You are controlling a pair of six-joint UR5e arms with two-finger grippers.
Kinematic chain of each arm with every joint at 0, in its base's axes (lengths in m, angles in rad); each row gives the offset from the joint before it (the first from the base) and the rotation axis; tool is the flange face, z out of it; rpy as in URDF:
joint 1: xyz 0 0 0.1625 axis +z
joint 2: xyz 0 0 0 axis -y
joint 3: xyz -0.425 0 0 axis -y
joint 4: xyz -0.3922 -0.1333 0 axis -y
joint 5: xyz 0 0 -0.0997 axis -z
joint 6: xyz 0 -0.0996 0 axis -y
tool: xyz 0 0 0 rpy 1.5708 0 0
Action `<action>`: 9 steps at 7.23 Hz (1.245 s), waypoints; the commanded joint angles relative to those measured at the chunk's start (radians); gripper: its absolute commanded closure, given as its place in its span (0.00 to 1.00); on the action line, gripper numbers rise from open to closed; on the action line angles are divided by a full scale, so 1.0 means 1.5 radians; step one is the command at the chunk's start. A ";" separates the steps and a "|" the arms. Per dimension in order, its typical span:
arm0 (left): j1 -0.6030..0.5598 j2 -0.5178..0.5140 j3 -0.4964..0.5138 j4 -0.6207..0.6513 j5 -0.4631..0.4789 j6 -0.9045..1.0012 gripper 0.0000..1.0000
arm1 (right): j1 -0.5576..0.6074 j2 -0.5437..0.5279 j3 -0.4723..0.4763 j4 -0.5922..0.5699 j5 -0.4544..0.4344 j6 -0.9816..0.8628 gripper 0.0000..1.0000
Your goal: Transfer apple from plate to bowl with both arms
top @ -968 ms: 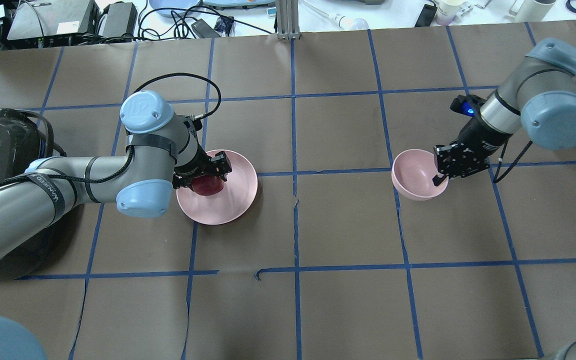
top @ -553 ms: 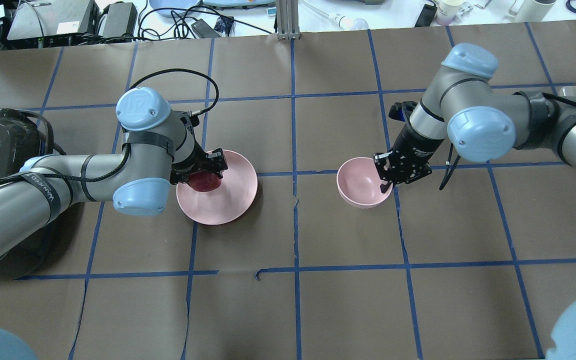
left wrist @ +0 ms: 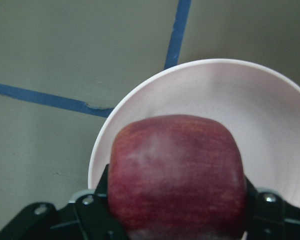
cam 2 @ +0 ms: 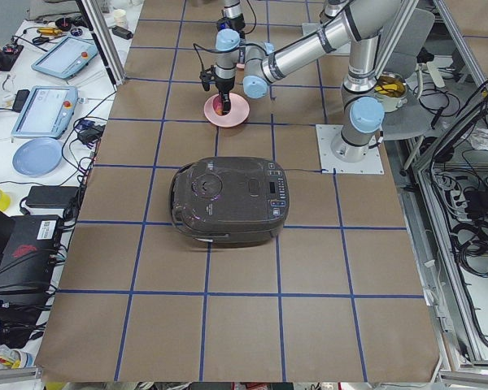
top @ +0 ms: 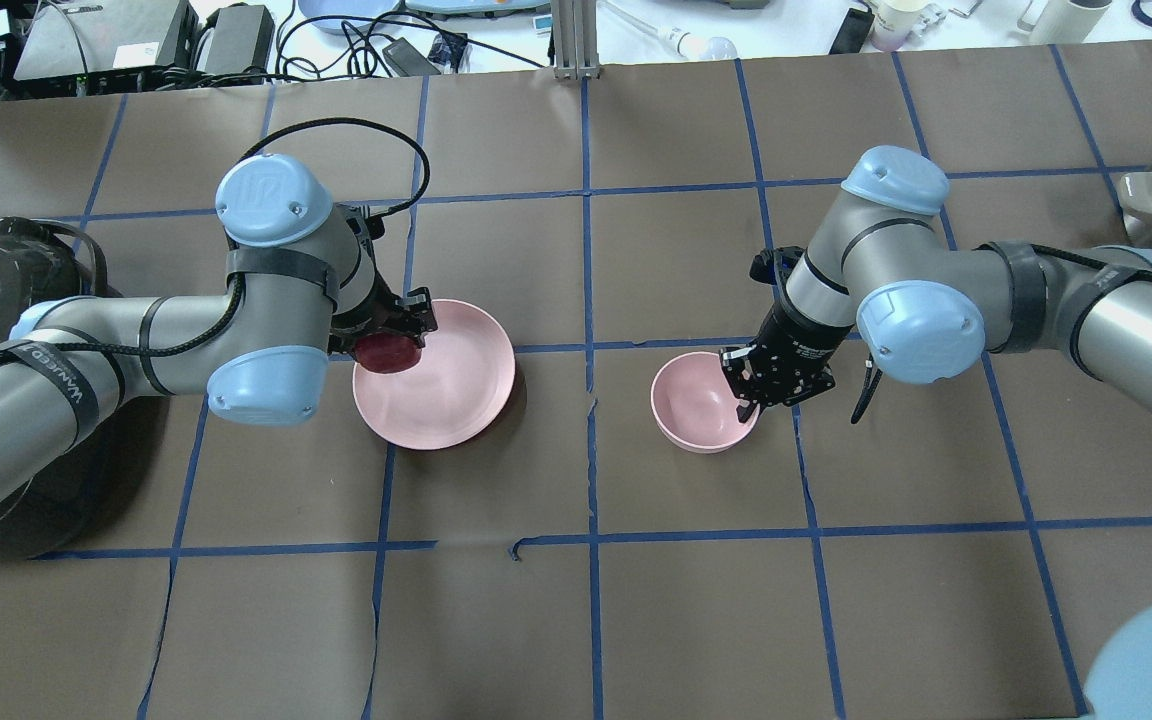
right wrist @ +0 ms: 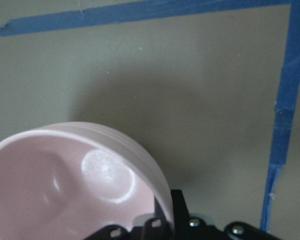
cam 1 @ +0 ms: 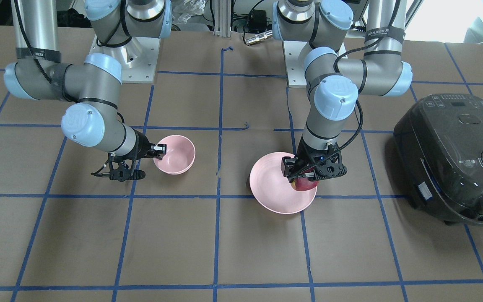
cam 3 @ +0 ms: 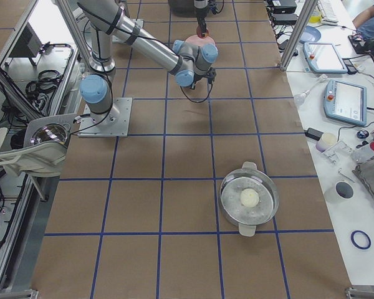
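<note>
Gripping apple [left wrist: 176,175] with left jaws, closed on its sides, over edge of plate [top: 456,390] on desk [top: 636,620]. Showing dark red, faintly streaked skin, blocky-round shape, yellowish patch low down. Pinching bowl [top: 686,405] rim with right jaws, well apart from plate.

The left arm [top: 136,340] bends at the elbow, wrist pointing down, with the left gripper [cam 1: 308,178] clamped on the apple [left wrist: 175,175]. The right arm [top: 1036,290] reaches inward, the right gripper [top: 748,400] pinching the rim of the bowl [top: 691,400].
</note>
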 commanded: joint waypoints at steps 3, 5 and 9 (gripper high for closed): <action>-0.089 0.027 0.101 -0.109 -0.016 -0.008 0.97 | -0.011 -0.046 -0.134 0.126 -0.013 0.040 0.00; -0.173 0.022 0.137 -0.138 -0.018 -0.114 0.96 | -0.046 -0.073 -0.256 0.222 -0.066 0.030 0.00; -0.318 -0.023 0.141 -0.068 -0.019 -0.293 0.97 | -0.192 -0.081 -0.308 0.280 -0.065 -0.010 0.00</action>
